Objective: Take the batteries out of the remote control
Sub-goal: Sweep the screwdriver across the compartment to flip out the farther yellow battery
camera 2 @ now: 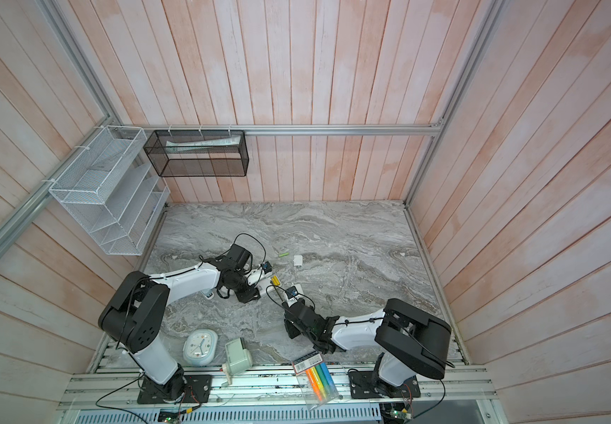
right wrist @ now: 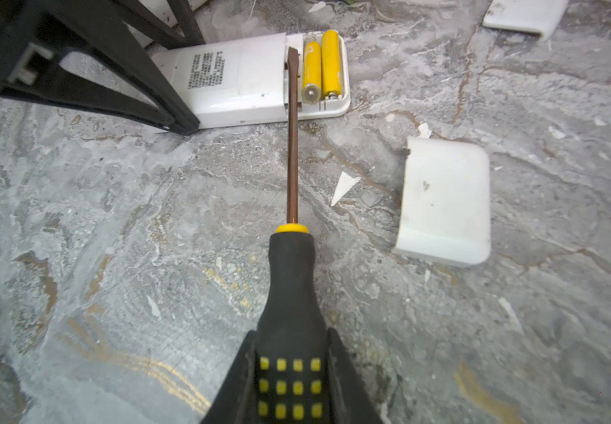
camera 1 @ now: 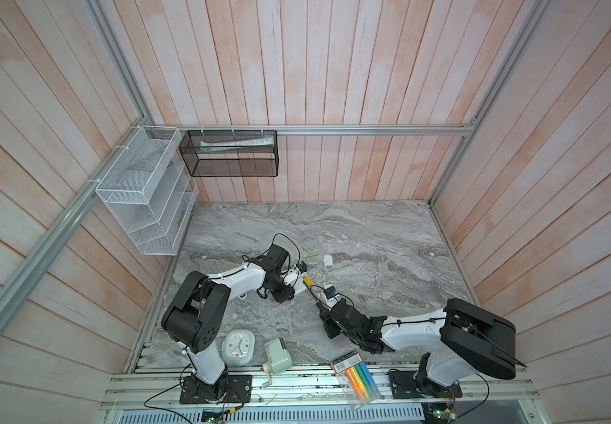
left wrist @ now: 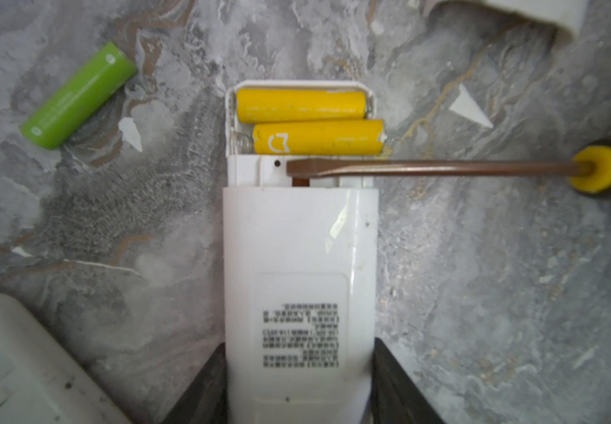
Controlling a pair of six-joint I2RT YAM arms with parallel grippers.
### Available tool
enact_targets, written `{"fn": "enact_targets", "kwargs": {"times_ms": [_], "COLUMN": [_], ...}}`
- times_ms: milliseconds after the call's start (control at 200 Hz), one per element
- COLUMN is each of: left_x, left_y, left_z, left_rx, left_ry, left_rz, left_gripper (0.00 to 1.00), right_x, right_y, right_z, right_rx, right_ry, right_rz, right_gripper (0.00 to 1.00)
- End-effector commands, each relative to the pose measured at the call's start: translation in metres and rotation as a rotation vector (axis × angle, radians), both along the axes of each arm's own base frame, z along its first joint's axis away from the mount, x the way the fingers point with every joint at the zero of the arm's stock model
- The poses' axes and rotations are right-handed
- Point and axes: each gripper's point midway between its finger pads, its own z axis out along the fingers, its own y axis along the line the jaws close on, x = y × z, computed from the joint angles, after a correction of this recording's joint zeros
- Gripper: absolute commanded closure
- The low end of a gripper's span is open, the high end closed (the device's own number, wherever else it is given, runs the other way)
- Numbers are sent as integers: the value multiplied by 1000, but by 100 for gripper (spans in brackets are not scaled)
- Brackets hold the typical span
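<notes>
My left claw (left wrist: 298,381) pins the remote (left wrist: 298,235), right claw (right wrist: 289,370) grips the screwdriver (right wrist: 292,147); I'd slip its tip under the near battery (left wrist: 318,137), levering gently.

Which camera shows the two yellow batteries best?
The left wrist view: the yellow batteries lie side by side, close and large. The right wrist view shows them smaller; both top views show only a speck.

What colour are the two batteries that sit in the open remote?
The batteries are yellow; the left wrist view shows them best.
</notes>
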Motion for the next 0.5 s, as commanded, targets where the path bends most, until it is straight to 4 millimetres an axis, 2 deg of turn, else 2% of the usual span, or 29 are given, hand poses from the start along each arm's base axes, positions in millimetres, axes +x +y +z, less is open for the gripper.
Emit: {"fn": "enact_targets", "kwargs": {"times_ms": [0, 495], "left_x": [-33, -41], "left_y": [10, 20], "left_z": [-11, -9], "left_rx": [33, 86], "left_ry": [131, 149], "left_rz": [-13, -1], "left_gripper": [51, 51], "right_x": [9, 18], "right_y": [8, 1], "right_z": [6, 12], "right_rx": [24, 31], "right_ry": [-6, -21], "right_rz": [0, -33], "right_gripper": [100, 100]}}
